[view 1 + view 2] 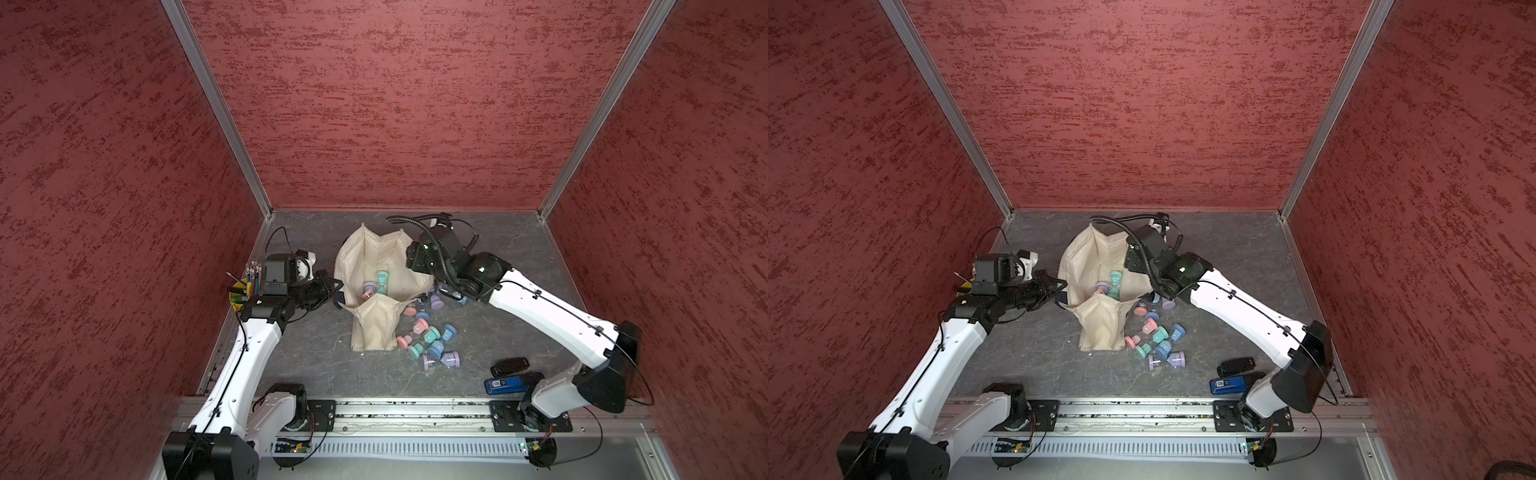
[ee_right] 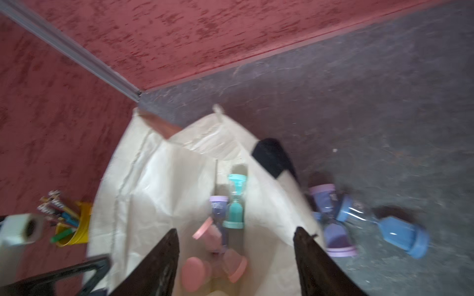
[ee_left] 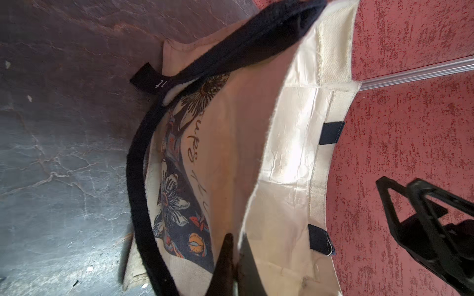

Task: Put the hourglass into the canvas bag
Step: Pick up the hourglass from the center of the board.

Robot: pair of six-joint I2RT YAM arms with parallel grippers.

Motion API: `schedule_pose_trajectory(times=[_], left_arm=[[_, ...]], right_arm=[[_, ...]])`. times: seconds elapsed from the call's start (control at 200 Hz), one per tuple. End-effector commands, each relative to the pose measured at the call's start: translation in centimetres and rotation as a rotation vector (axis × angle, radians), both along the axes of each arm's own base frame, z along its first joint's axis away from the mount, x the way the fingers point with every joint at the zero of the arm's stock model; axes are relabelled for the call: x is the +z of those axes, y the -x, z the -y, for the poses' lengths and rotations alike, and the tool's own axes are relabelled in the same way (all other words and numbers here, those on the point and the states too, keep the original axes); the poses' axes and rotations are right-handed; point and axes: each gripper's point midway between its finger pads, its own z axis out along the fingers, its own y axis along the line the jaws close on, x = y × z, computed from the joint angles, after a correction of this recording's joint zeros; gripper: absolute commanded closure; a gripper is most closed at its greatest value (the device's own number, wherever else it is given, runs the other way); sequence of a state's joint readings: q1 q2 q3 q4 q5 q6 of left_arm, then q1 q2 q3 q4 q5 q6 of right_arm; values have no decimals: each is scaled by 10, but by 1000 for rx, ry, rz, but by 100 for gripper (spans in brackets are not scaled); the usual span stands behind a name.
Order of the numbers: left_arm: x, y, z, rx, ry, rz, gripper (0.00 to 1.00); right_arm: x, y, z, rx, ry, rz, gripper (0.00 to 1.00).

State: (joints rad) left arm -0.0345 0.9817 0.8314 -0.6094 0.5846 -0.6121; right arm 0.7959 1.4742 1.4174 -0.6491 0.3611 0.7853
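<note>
Bag [image 1: 357, 257] sits near the middle of the table [image 1: 311, 340]. Its mouth is up and open, and its near end is slumped flat on the surface.

Left gripper [image 3: 236, 256]: fingers together, clamped on the bag's rim close to a navy handle [image 3: 138, 179]. The canvas edge runs between the tips. From above, this gripper sits at the bag's edge on the left arm's side.

Right gripper [image 2: 236, 230]: jaws apart with nothing between them, hanging over the bag's mouth. From above, the wrist hides the fingers.

Inside the bag, on its floor:
- Teal hourglass [image 2: 234, 205] and purple hourglass [image 2: 219, 208] lie side by side, touching.
- Pink hourglass [image 2: 234, 261] lies just under the open jaws. It is blurred, and I cannot tell whether there is one pink or two.

Outside the bag:
- A loose heap of hourglasses [image 1: 432, 345] lies on the table just beside the bag, on the right arm's side.
- A blue hourglass [image 2: 402, 235] and one purple one lie near the right wrist.
- Pencil cup [image 1: 241, 293] stands by the left wall, beside the left arm.
</note>
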Motion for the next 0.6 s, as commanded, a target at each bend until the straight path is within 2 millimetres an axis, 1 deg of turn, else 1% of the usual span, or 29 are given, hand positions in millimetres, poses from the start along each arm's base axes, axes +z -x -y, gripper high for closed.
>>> schedule_pose_trajectory(times=[0.0, 0.085, 0.205, 0.316, 0.506, 0.541, 0.551, 0.596], left_arm=[[1, 0, 2, -17, 7, 19, 100], [2, -1, 1, -13, 2, 22, 100], [2, 0, 1, -14, 6, 25, 100], [3, 1, 2, -17, 8, 27, 100], [5, 0, 2, -15, 10, 31, 100], [5, -1, 2, -15, 11, 31, 100], [5, -1, 2, -15, 11, 31, 100], [6, -1, 2, -16, 13, 31, 100]], right_arm=[[-22, 0, 48, -105, 32, -35, 22], [-41, 0, 73, -116, 27, -72, 19], [-82, 1, 98, -126, 90, -163, 19], [-107, 3, 102, -94, 119, -211, 20], [-135, -2, 101, -49, 174, -253, 20], [-136, -2, 98, -36, 175, -249, 21], [-144, -2, 98, -33, 184, -268, 21], [-151, -4, 95, -20, 190, -280, 21]])
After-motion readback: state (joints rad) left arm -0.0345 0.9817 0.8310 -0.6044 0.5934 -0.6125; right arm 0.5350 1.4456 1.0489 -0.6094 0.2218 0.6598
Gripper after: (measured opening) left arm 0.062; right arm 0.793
